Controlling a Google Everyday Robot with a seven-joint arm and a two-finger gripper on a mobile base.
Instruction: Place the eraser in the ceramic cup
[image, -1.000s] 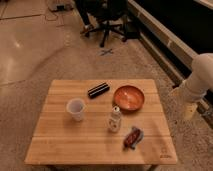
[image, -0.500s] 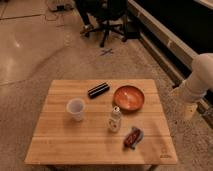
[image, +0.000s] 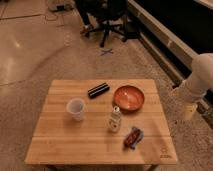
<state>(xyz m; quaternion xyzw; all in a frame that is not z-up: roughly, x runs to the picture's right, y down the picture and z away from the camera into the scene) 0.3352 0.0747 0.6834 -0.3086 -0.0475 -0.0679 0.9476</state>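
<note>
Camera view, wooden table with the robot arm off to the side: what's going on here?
Nothing is being handled yet. The robot's hand hangs open beyond the table's right edge, holding nothing. The eraser lies toward the table's far edge, left of the orange bowl. The ceramic cup stands upright nearer the camera, apart from the eraser, so the placing has not begun.

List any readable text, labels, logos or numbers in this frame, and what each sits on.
Nothing legible.
Eraser: lighter markings on top, too blurred to read.
Small bottle: label too blurred.
Wrapped packet: red-and-blue print, unreadable.
Table: small mark at its near corner, picture right, too small to read.
Gripper, off the table's right side: no marking visible.
</note>
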